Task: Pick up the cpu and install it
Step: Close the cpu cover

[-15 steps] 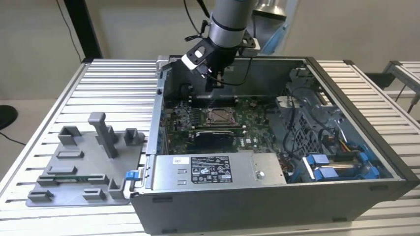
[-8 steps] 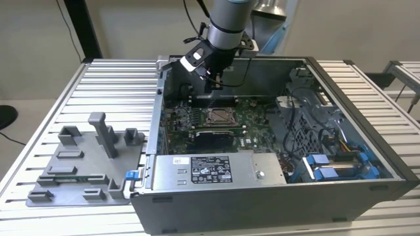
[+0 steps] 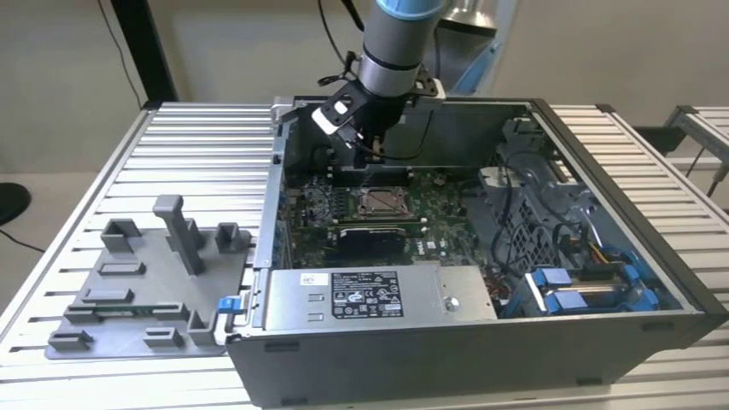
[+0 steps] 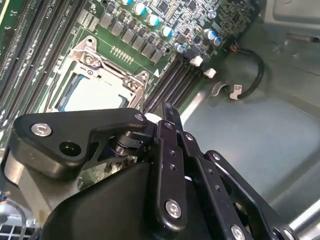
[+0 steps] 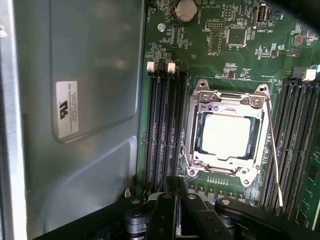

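The cpu (image 5: 227, 136) lies flat in its metal socket frame (image 5: 227, 95) on the board inside the computer case. The tool (image 5: 176, 186) hangs just beside that frame, pressed together on nothing. The chip looks light, thin, stiff and probably delicate underneath, so opposite edges seem the safest hold, kept level.

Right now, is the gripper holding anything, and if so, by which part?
Nothing is held. The gripper hangs shut and empty over the motherboard, while the cpu lies in its socket, apart from the gripper.
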